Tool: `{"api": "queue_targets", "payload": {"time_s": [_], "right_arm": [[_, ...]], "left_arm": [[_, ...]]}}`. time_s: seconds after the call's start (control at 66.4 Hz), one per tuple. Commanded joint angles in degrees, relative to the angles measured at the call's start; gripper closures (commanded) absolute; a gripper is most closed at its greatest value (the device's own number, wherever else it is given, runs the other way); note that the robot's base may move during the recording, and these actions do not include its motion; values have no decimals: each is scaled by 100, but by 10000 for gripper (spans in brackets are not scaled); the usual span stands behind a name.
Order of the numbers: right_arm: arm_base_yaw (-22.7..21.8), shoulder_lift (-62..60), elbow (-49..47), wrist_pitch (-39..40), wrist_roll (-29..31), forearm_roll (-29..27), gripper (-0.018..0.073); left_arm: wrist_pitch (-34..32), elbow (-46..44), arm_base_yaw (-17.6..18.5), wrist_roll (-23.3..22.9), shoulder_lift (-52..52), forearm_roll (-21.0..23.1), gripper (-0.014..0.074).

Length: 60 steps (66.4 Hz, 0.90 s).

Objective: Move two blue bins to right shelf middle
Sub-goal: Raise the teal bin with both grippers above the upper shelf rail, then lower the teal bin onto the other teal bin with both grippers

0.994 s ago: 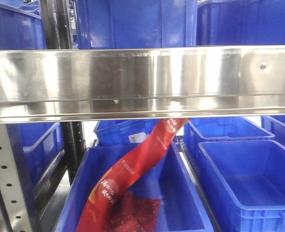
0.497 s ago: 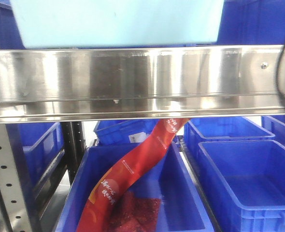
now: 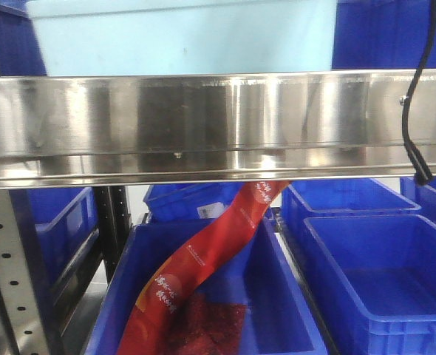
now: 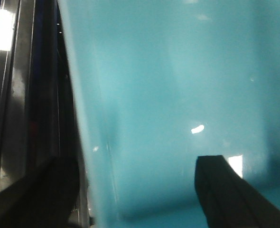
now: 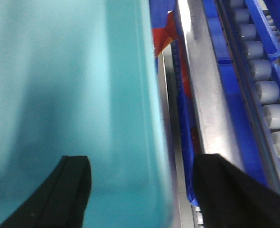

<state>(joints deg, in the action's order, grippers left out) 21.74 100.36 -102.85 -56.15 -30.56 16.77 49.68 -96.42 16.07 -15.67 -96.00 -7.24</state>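
Note:
A blue bin (image 3: pixel 181 37), washed out to pale teal, fills the space above the steel shelf beam (image 3: pixel 218 126) in the front view. Its smooth wall (image 4: pixel 178 71) covers most of the left wrist view, and my left gripper (image 4: pixel 135 190) straddles its left edge, one finger (image 4: pixel 35 199) outside and one (image 4: pixel 225 194) against the wall. The same bin (image 5: pixel 59 71) fills the left of the right wrist view, where my right gripper (image 5: pixel 140 190) straddles its right edge. Both views are blurred. A second bin (image 3: pixel 380 33), dark blue, stands behind at the upper right.
Below the beam a blue bin (image 3: pixel 277 310) holds a long red packet (image 3: pixel 203 259); more blue bins (image 3: pixel 380 281) sit to its right. A perforated upright (image 3: pixel 11 274) stands at left. A black cable (image 3: pixel 417 111) hangs at right. Grey rollers (image 5: pixel 268 95) run beside the shelf rail.
The pale bin has come into view above the beam, covering the dark blue bins behind, and has shifted slightly right. The black cable has shifted slightly left at the right.

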Motion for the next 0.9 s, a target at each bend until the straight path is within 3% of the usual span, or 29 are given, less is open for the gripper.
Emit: {"api": "queue_targets", "payload": {"time_s": [0.0, 0.286, 0.407, 0.557, 0.588, 0.799, 0.889], "right_arm": [[-6, -39, -203, -117, -22, 262, 186], [17, -165, -943, -388, 119, 293, 205], [17, -228, -961, -410, 119, 279, 363], [17, -251, -961, -653, 119, 186, 675], [17, -268, -961, -707, 119, 156, 727], [119, -544, -961, -577, 119, 66, 722], [299, -688, -949, -642, 132, 374, 722]], "left_arm": [[-65, -151, 31, 7, 125, 39, 167], [-54, -873, 31, 7, 396, 18, 204], [-30, -956, 31, 7, 487, 18, 390], [312, -956, 31, 7, 536, 65, 709], [367, -956, 31, 7, 563, 65, 707], [406, -956, 31, 7, 823, 65, 707], [390, -854, 31, 7, 1046, 65, 707]]}}
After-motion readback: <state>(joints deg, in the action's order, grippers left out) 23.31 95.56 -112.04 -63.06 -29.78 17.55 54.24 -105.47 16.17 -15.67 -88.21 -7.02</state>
